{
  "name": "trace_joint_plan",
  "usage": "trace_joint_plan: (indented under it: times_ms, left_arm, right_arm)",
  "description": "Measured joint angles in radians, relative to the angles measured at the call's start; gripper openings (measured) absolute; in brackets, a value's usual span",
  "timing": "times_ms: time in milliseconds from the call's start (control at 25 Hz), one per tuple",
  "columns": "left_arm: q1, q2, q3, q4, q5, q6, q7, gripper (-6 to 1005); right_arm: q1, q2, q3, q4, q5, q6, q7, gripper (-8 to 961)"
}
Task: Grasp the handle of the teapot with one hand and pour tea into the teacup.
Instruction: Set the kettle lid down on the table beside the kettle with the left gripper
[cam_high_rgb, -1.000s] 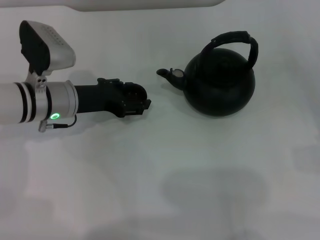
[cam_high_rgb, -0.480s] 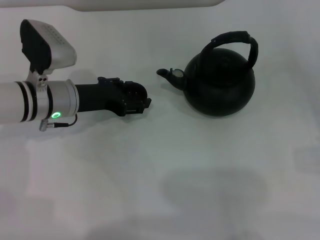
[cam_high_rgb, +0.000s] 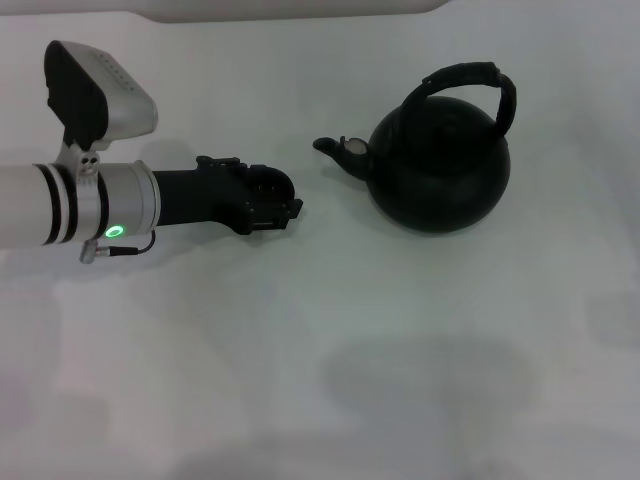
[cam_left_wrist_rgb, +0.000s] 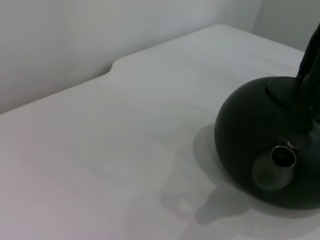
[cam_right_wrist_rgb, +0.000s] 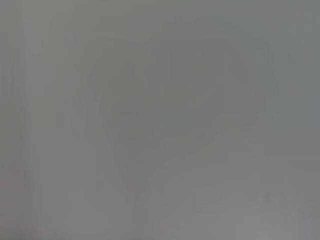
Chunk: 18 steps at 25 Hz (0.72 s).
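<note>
Little is done yet, as I judge it: no grip taken on the teapot, nothing poured, and a black teacup shows at my left claw. My left claw (cam_high_rgb: 285, 207) hangs over the white desk (cam_high_rgb: 300, 360), just short of the spout; whether it is released or clenched I cannot tell. Farther off sits the teapot (cam_high_rgb: 440, 170), round and matte black, its handle (cam_high_rgb: 470, 78) arching upright, untouched.

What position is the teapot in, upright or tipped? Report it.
Upright. The teapot sits flat on the table, its handle arching above and its spout pointing toward the left pincer, which is apart from it.
</note>
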Motion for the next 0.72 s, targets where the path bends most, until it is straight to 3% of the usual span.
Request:
trace_joint_plan:
  times_ms: [720]
  left_arm:
    - [-0.003, 0.000, 0.002, 0.001, 0.008, 0.001, -0.013, 708]
  right_arm:
    - [-0.003, 0.000, 0.000, 0.000, -0.001, -0.002, 0.000, 724]
